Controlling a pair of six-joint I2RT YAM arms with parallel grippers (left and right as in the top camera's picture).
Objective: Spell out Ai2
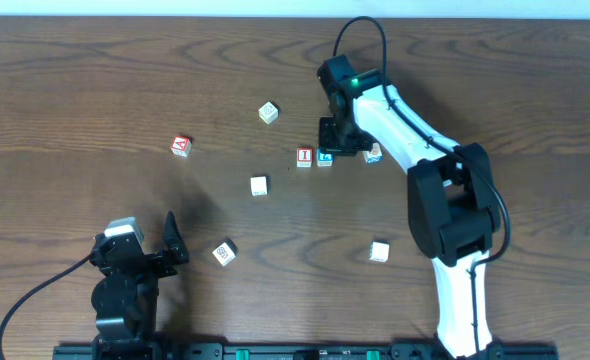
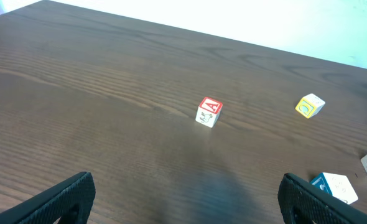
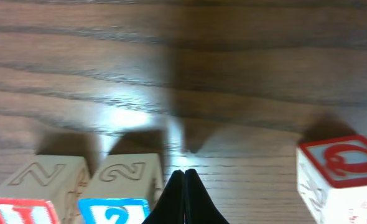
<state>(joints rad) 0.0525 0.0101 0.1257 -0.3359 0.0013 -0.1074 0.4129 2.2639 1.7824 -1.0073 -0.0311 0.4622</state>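
The red "A" block (image 1: 180,146) lies alone at the left and also shows in the left wrist view (image 2: 209,112). The red "I" block (image 1: 304,157) and the blue "2" block (image 1: 325,157) sit side by side, not quite touching, at mid table. In the right wrist view the "I" block (image 3: 28,186) is left of the "2" block (image 3: 122,183). My right gripper (image 1: 339,145) (image 3: 185,175) is shut and empty, its tips just right of the "2" block. My left gripper (image 1: 170,245) (image 2: 186,202) is open and empty near the front left.
A red "Q" block (image 1: 373,154) (image 3: 342,177) lies right of the right gripper. A yellow block (image 1: 267,112) (image 2: 310,106), a white block (image 1: 259,185) (image 2: 336,186), and two more blocks (image 1: 224,253) (image 1: 378,251) are scattered around.
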